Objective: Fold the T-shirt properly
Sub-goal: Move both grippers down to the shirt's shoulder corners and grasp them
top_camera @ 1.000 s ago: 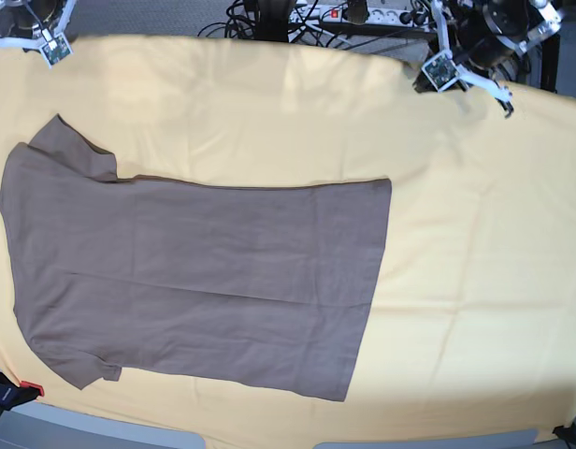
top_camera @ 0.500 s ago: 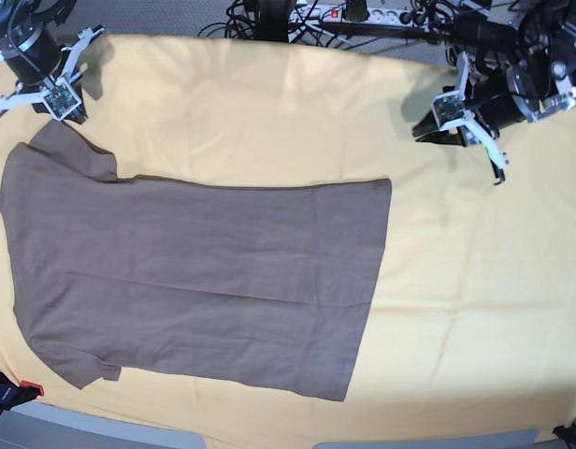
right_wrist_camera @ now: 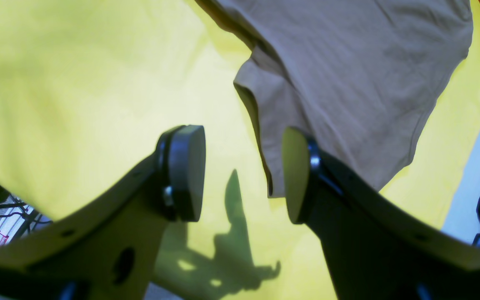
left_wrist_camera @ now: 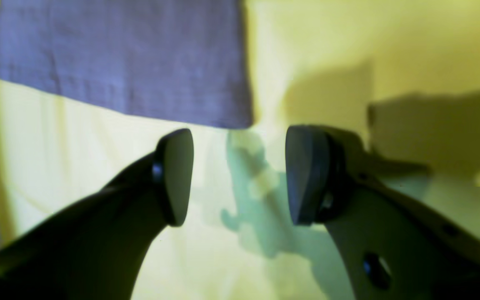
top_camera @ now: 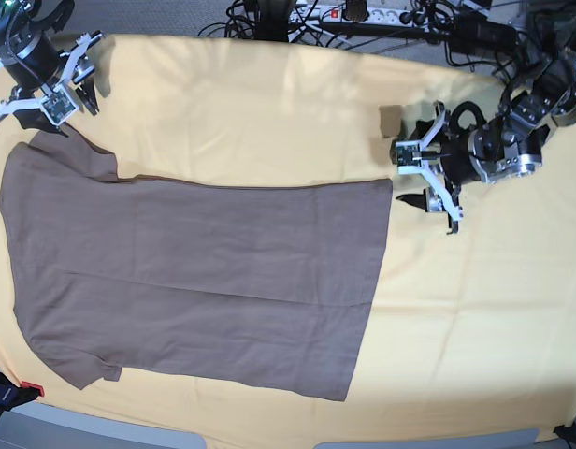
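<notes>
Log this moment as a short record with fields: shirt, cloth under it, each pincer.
shirt: T-shirt lies flat, unfolded, sleeves toward the base view's left
cloth: yellow cloth spread beneath it
left pincer: open, empty, off the shirt's hem corner, over the yellow cloth
right pincer: open, empty, above the upper sleeve
fold: not yet begun

Plain taupe T-shirt (top_camera: 194, 281), short sleeves, spread flat with few wrinkles, collar end at frame left, hem toward centre-right, filling left and middle of base view
</notes>
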